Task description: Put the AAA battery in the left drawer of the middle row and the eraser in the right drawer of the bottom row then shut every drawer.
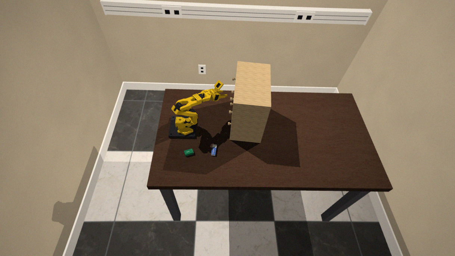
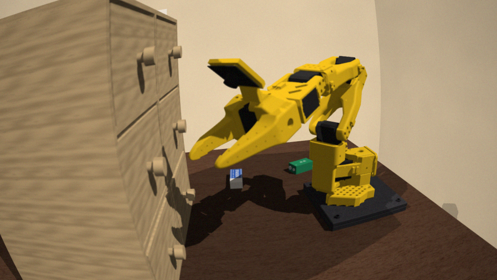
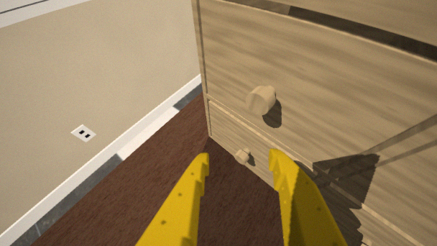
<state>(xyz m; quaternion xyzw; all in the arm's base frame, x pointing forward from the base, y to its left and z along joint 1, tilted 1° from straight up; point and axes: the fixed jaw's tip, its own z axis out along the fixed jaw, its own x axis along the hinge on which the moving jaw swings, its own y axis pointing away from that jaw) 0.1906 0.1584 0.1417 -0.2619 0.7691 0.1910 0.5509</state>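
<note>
The wooden chest (image 1: 251, 101) stands mid-table with its drawer fronts facing my arm; all fronts look flush. My gripper (image 2: 208, 158) is open and empty, hanging a short way off the left column of drawers. In the wrist view the gripper (image 3: 238, 158) points at the left edge of the chest (image 3: 323, 108), below the middle-row left knob (image 3: 260, 98) and level with the bottom-row left knob (image 3: 242, 155). The eraser (image 1: 213, 149), blue and white, lies on the table in front of the chest; it also shows in the exterior view (image 2: 236, 178). No AAA battery shows in any view.
A green block-shaped battery (image 1: 189, 152) lies on the table left of the eraser, close to my arm's base (image 1: 183, 130); the exterior view shows the green battery (image 2: 300, 165) beside that base. The table's back edge and the wall lie left of the gripper.
</note>
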